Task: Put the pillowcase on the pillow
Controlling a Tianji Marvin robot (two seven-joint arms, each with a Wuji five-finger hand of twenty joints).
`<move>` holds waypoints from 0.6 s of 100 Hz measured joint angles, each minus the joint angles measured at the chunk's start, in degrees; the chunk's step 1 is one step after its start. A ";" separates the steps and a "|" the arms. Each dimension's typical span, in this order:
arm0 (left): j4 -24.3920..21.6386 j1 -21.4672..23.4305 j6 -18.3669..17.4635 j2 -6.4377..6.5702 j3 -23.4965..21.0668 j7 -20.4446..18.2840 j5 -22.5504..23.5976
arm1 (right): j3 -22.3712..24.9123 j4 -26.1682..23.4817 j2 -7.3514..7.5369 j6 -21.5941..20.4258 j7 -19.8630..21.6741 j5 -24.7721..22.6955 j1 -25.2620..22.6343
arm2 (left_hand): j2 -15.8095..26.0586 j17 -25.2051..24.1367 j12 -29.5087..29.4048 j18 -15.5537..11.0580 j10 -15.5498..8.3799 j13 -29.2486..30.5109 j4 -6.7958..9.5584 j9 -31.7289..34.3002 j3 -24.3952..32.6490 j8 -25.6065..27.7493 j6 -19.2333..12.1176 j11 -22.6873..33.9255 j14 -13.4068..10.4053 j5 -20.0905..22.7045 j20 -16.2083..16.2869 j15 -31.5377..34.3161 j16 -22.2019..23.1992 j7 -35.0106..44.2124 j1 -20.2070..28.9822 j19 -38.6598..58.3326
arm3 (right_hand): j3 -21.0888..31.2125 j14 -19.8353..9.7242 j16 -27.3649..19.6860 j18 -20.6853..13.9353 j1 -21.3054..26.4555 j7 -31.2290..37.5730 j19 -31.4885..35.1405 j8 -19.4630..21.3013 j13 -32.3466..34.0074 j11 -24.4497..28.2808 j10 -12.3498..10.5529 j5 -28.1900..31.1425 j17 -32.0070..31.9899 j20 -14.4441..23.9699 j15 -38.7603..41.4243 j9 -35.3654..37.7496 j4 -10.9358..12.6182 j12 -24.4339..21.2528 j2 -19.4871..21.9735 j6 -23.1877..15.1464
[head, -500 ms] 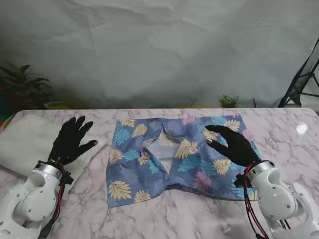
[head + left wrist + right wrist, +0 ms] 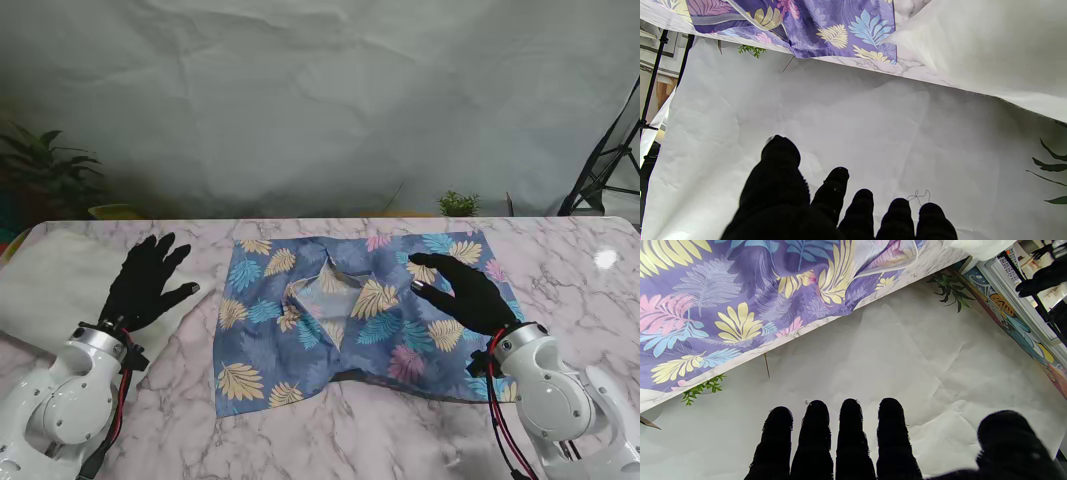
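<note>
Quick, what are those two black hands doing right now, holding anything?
Left hand: open, fingers spread, holding nothing, over the white pillow.
Right hand: open, holding nothing, over the pillowcase.

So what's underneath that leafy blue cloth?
Around the pillowcase only the marble table shows. The white pillow lies apart, on the left. Whatever sits beneath the fabric itself is covered.

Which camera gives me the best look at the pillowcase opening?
The stand view: the whole pillowcase lies flat, with the folded-back flap near its middle. The right wrist view shows the flap only at its edge; the left wrist view shows just one strip.
</note>
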 measured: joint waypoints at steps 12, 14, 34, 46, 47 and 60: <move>0.00 0.00 0.06 0.00 -0.01 -0.04 -0.16 | 0.20 -1.13 0.15 0.41 0.88 -1.06 -0.56 | 0.00 0.00 0.00 0.00 0.00 0.00 0.00 0.00 0.00 0.00 0.00 -0.01 0.00 0.00 0.01 0.00 0.00 0.00 0.00 0.01 | 0.00 1.28 0.00 2.04 0.00 0.00 0.76 0.14 1.53 0.50 -2.02 0.00 0.04 0.00 0.08 0.75 0.00 0.00 0.00 -0.70; 0.00 0.00 0.10 0.00 -0.01 -0.10 -0.17 | 0.20 -1.28 0.19 0.40 0.96 -1.40 -0.61 | 0.00 0.00 0.00 0.00 0.00 0.00 0.00 0.00 0.00 0.00 0.00 -0.01 0.00 0.00 0.01 0.00 0.00 0.00 0.00 0.01 | 0.00 1.30 0.00 2.26 0.00 0.00 0.76 0.14 1.98 0.50 -2.10 0.00 0.04 0.00 0.08 0.94 0.00 0.00 0.00 -0.70; 0.32 -0.26 0.39 0.02 0.12 -0.35 -0.90 | 0.43 -1.51 1.11 -2.67 8.24 -6.32 0.67 | 0.01 0.00 0.00 0.00 0.00 0.00 0.00 0.00 0.00 0.00 0.00 -0.01 0.00 0.01 0.24 0.00 0.01 0.00 0.00 0.01 | 0.08 1.32 0.00 3.02 0.31 0.00 1.31 0.22 2.01 0.47 -3.46 -0.07 0.63 0.49 0.08 1.43 0.00 0.00 -2.36 -0.72; 0.73 -0.59 0.73 -0.01 0.25 -0.39 -2.41 | 0.23 0.38 2.30 -8.02 12.30 -7.11 4.11 | 0.70 -0.01 0.00 0.03 0.00 0.00 0.00 0.06 -0.01 0.00 -0.02 -0.01 0.01 0.01 0.61 0.00 0.01 0.00 0.00 0.01 | 2.83 1.32 0.00 3.03 0.33 0.00 1.67 0.98 2.17 0.47 -4.51 -0.09 0.75 1.82 0.08 1.34 0.00 0.03 -4.36 -1.46; 0.74 -0.60 0.76 -0.01 0.26 -0.42 -2.54 | 0.17 0.63 2.39 -8.30 12.30 -7.07 4.44 | 0.70 -0.01 0.00 0.03 0.01 0.00 0.00 0.06 -0.01 0.00 -0.02 -0.01 0.01 0.01 0.61 0.00 0.01 0.00 0.00 0.01 | 2.58 1.32 0.00 3.03 0.33 0.00 1.68 0.98 2.47 0.47 -4.68 -0.10 0.79 1.93 0.08 1.34 0.00 0.03 -4.75 -1.46; 0.93 -1.01 1.15 -0.02 0.73 -1.39 -3.71 | -1.34 5.12 3.49 -11.24 15.43 -5.96 9.66 | 0.70 -0.01 0.00 0.03 0.02 0.00 0.00 0.07 -0.02 0.00 -0.03 -0.01 0.01 0.01 0.61 0.00 0.02 0.00 0.00 0.01 | 6.26 -0.08 0.00 3.03 1.21 1.30 2.77 1.57 2.55 1.35 -6.35 -1.80 0.71 2.88 0.08 -0.29 0.00 0.67 -8.58 -1.53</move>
